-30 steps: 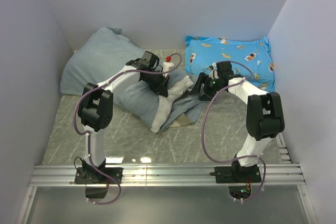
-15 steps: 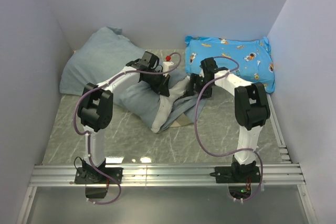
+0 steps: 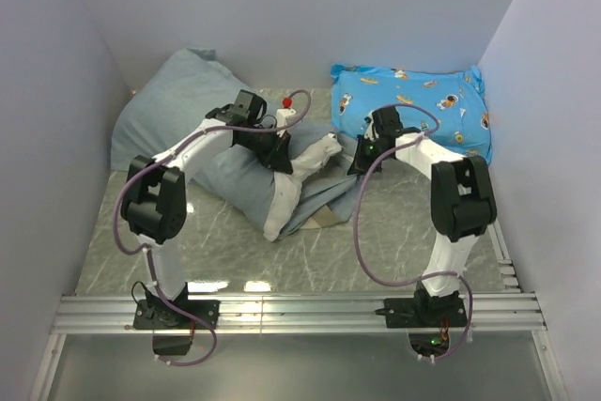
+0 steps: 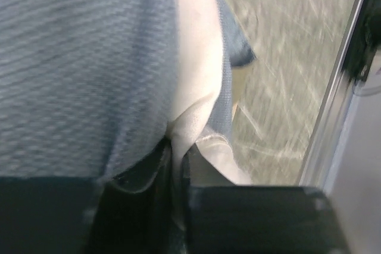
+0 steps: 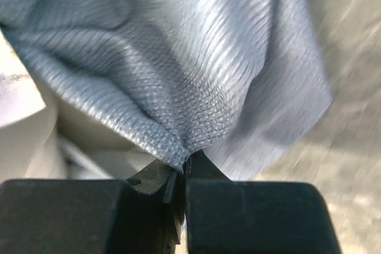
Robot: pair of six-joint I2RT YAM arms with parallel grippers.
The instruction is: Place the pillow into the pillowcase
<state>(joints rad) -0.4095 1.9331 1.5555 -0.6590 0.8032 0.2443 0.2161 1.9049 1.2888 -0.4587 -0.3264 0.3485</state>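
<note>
A grey marbled table (image 3: 413, 232) between pale walls bears a blue cushion (image 3: 423, 100). Left of the cushion lies the pillowcase (image 3: 178, 100). The pillow (image 3: 282, 202) is mostly inside it, its white end poking from the mouth toward the cushion. The right gripper (image 5: 181, 168), just beside the cushion, is clamped on the pillowcase's rim. The left gripper (image 4: 177, 147) pinches a white fold of pillow. Best, I judge: draw the rim toward the cushion while feeding the pillow away from it, both grips firm.
</note>
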